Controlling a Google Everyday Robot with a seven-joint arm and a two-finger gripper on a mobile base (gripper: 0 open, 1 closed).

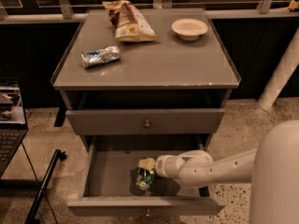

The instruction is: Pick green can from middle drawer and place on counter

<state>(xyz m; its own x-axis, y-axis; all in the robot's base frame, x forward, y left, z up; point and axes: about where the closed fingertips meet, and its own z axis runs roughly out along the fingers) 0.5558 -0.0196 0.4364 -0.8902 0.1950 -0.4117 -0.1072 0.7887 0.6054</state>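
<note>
The green can [145,179] is held up in the open middle drawer [108,175], near its front centre. My gripper [145,168] reaches into the drawer from the right, and its pale tip sits right over the top of the can, holding it. My white arm [210,168] crosses the right half of the drawer and hides the floor there. The counter [159,66] is the grey cabinet top above.
On the counter lie a crumpled silver-blue foil packet [100,56], a snack bag [129,22] and a white bowl [189,28]. A closed drawer front with a round knob [146,123] sits above the open drawer. A laptop [10,113] and a black stand [44,185] are at left.
</note>
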